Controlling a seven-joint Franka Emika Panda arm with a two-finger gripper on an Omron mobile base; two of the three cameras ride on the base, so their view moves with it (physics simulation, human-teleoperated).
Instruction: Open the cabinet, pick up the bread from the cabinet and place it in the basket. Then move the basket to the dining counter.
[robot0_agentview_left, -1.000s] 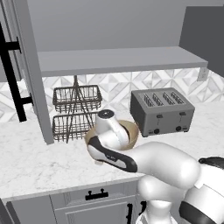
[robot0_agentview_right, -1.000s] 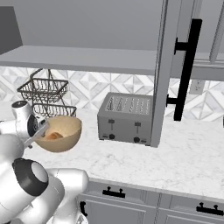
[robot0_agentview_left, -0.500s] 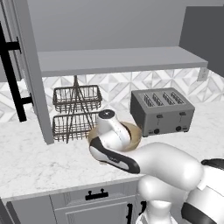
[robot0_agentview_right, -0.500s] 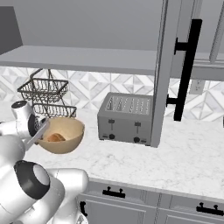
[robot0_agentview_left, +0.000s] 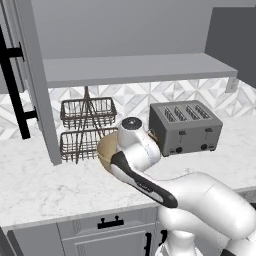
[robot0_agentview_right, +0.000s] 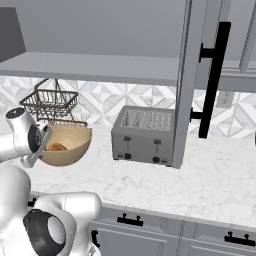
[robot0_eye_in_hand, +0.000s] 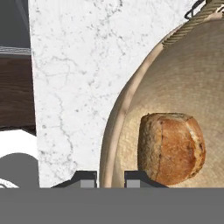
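The tan basket (robot0_eye_in_hand: 183, 74) hangs toward the counter's back, next to the wire rack, with the golden-brown bread (robot0_eye_in_hand: 173, 148) lying inside it. My gripper (robot0_eye_in_hand: 110, 177) is shut on the basket's near rim, one fingertip on each side of the wall. From the right base view the basket (robot0_agentview_right: 75, 150) hangs just off the worktop at my gripper (robot0_agentview_right: 44, 146), the bread (robot0_agentview_right: 57, 147) showing over its edge. My white hand covers most of the basket (robot0_agentview_left: 106, 147) in the left base view. The cabinet (robot0_agentview_left: 135, 70) is open, its shelf bare. The dining counter is out of view.
A grey four-slot toaster (robot0_agentview_left: 185, 127) stands right of the basket and a dark two-tier wire rack (robot0_agentview_left: 85, 130) just behind it. The open cabinet doors (robot0_agentview_right: 192, 75) hang over the marble worktop (robot0_agentview_left: 50, 185) on both sides. Grey drawers (robot0_agentview_right: 130, 225) run below.
The gripper's jaws closed on the basket's rim. Hand and basket have since risen slightly off the worktop.
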